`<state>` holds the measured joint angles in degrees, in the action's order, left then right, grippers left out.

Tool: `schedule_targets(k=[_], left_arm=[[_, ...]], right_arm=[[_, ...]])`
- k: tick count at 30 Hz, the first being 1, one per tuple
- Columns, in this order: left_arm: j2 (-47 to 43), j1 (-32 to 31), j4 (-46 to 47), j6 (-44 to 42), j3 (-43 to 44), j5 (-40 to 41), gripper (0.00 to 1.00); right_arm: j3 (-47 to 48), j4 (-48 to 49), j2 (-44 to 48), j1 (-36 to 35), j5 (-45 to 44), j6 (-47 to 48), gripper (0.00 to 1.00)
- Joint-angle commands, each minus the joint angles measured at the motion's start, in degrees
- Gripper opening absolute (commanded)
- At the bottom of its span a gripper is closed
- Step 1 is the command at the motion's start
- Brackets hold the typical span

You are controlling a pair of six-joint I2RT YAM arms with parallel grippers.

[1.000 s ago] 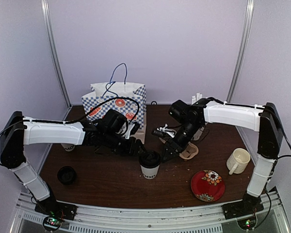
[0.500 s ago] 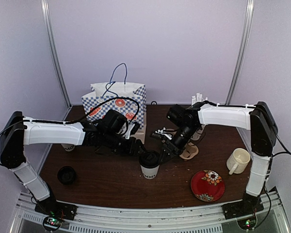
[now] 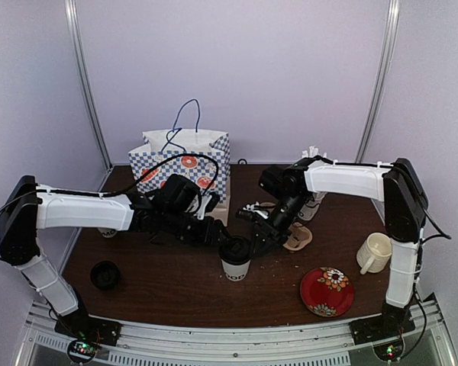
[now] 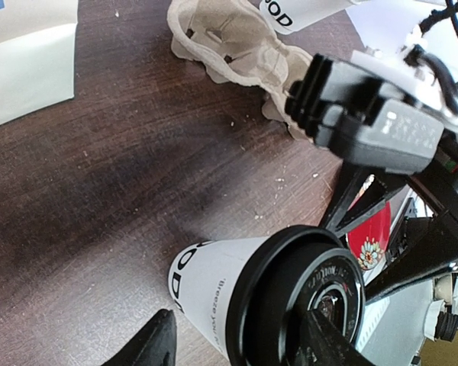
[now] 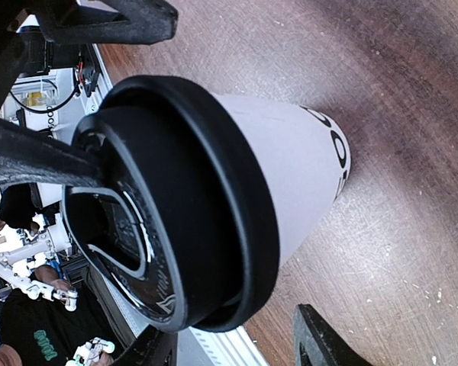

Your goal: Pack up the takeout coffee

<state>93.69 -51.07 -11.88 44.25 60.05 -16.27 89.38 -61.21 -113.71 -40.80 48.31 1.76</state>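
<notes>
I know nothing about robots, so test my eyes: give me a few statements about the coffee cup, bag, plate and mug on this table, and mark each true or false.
1. The paper cup between the left gripper and the right gripper wears a black lid. True.
2. That cup stands on the red plate. False: it stands on the table, and the plate lies apart, nearer the right arm.
3. The checkered bag stands upright at the back of the table. True.
4. The cream mug sits inside the bag. False: it is on the table at the right, beside the plate.
</notes>
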Motion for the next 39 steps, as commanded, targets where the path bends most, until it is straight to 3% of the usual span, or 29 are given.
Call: schedule_targets(k=[1, 10, 24, 33, 39], left_arm=[[1.89, -0.6, -10.72, -0.23, -3.27, 5.41, 0.57], [1.92, -0.6, -12.08, 1.97, -7.2, 6.88, 0.57], [-4.54, -2.1, -4.53, -1.99, -1.06, 6.26, 0.67], [-5.54, -2.09, -3.87, -4.77, 1.31, 6.4, 0.7], [-5.12, -2.09, -6.65, -7.84, 3.67, 7.93, 0.66]], right_arm=[[1.35, 3.88, -3.36, 2.38, -14.74, 0.34, 0.53], [3.52, 2.95, -2.02, 3.18, -15.35, 2.09, 0.53], [6.2, 0.23, 1.63, 3.53, -10.16, 5.19, 0.54], [2.08, 1.51, 7.36, 3.66, -9.63, 6.66, 0.61], [-1.54, 3.09, 9.61, 3.53, -7.56, 6.81, 0.6]])
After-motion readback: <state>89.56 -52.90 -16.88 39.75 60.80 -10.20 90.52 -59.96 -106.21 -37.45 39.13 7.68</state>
